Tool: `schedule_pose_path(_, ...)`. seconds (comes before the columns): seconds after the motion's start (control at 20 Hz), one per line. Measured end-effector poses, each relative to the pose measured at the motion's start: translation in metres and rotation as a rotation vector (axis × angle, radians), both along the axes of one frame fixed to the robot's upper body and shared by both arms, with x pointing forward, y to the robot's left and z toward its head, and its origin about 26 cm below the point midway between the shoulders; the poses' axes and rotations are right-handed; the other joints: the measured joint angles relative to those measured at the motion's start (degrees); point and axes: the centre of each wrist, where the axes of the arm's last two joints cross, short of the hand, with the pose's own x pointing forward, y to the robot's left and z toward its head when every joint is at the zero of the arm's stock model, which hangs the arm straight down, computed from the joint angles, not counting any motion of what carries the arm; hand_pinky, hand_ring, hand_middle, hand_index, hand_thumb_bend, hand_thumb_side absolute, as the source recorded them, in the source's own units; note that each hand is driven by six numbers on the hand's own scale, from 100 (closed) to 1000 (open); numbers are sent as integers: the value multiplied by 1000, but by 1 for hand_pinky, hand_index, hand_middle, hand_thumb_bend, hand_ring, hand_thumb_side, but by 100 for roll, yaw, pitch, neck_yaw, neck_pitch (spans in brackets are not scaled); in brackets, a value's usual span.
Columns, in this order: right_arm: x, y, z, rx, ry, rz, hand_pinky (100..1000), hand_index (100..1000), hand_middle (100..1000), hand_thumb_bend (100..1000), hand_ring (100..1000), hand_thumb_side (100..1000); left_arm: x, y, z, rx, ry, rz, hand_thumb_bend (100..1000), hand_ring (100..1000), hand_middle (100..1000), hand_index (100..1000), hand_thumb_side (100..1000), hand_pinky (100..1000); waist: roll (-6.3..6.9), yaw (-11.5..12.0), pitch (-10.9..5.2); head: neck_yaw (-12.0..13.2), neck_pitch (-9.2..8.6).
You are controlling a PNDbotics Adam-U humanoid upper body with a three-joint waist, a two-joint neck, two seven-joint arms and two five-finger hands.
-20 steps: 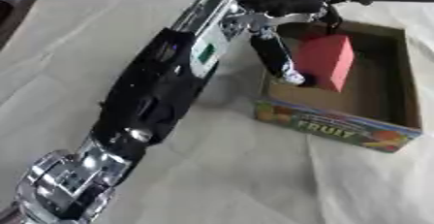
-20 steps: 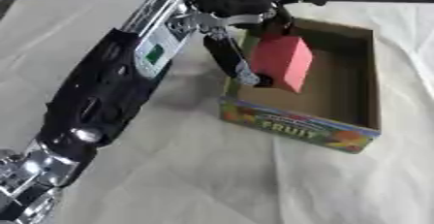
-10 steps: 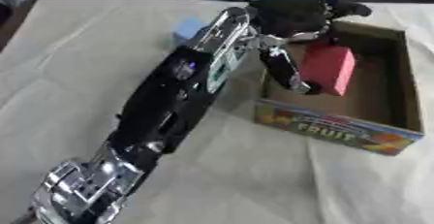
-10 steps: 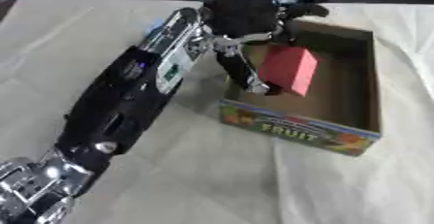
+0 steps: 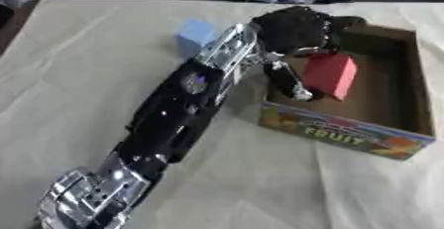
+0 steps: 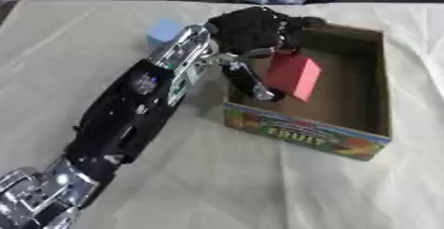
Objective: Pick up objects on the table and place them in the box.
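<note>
Left hand (image 5: 295,29) is lowering the red block (image 5: 331,74) deeper into the box (image 5: 416,99), fingers still gripping it, release pending; blue cube (image 5: 195,34) is waiting.

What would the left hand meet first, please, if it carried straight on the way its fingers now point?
Probably the box floor: the left hand points down into it, beside the red block it holds. Depth is unclear.

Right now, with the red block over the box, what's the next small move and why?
Probably open the left hand and let go: it holds the red block inside the box, low over the floor. A blue block waits on the table.
</note>
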Motion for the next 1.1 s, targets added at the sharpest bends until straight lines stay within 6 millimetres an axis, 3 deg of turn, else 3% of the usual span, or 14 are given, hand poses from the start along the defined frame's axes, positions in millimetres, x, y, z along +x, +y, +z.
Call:
schedule_pose_path(0.15, 0, 0, 0, -1, 1, 1, 855, 862, 574, 467, 739, 915, 0, 1, 1, -15, -22, -1, 409, 894, 1000, 981, 605, 738, -1, 0, 0, 14, -22)
schedule_pose_path(0.5, 0, 1, 0, -4, 5, 4, 855, 863, 573, 467, 739, 908, 1, 4, 0, -84, -72, 28, 643, 941, 1000, 998, 666, 791, -1, -5, 0, 40, -29)
schedule_pose_path(0.6, 0, 1, -1, -1, 6, 5, 854, 862, 573, 469, 739, 901, 1, 4, -1, -94, -82, 39, 709, 953, 1000, 1000, 719, 809, -1, -5, 0, 43, -33)
schedule_pose_path(0.8, 0, 1, -1, 1, 7, 5, 854, 863, 573, 468, 738, 900, 1, 4, -2, -87, -99, 57, 690, 953, 1000, 995, 712, 807, -3, -6, 0, 77, -74)
schedule_pose_path(0.95, 0, 1, -1, 2, 9, 5, 854, 863, 573, 467, 739, 900, 2, 5, -3, -85, -100, 56, 557, 930, 1000, 970, 692, 776, -6, 3, 0, 90, -75)
schedule_pose_path(1.1, 0, 1, -2, 3, 14, 3, 854, 862, 573, 467, 739, 900, -1, 6, 0, -124, -98, 32, 497, 905, 1000, 951, 681, 740, -9, 44, 0, 102, -72)
